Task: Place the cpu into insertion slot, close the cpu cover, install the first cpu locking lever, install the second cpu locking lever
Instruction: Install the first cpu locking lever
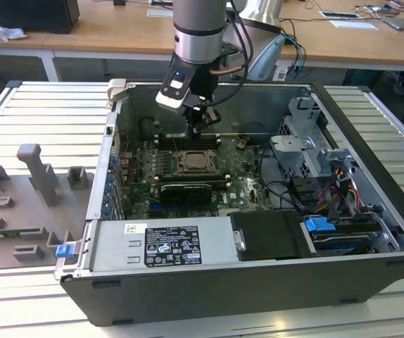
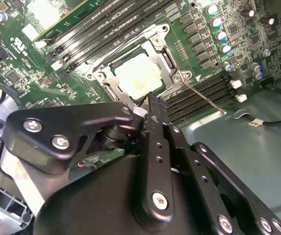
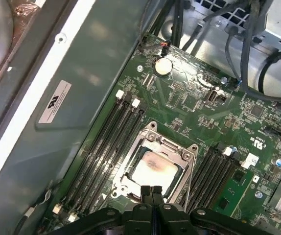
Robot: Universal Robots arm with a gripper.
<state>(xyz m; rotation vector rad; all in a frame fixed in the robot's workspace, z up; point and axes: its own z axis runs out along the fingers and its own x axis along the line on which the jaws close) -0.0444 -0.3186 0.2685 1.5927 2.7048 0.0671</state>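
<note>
The cpu (image 3: 152, 171), pale silvery-beige, lies in the insertion slot (image 1: 196, 163) on the green motherboard (image 3: 199, 105); it also shows in the second wrist view as the cpu (image 2: 138, 76). The cpu cover (image 3: 190, 157) lies flat around the chip as a silvery frame, the cpu cover (image 2: 172, 63). A thin metal locking lever (image 2: 204, 98) sticks out from one corner of the socket over the memory slots. My gripper (image 3: 152, 192) hangs just above the socket's edge, fingers shut together with nothing between them. It shows in the other two views too, as the gripper (image 2: 152, 100) and the gripper (image 1: 195, 130).
The open computer case (image 1: 371, 183) walls in the board. Long black memory slots (image 3: 106, 142) flank the socket on both sides. Cable bundles (image 3: 248, 44) and a drive cage (image 1: 307, 151) lie at the exterior view's right. A power supply (image 1: 163, 246) sits at the front, and grey fixtures (image 1: 36, 176) stand outside the case.
</note>
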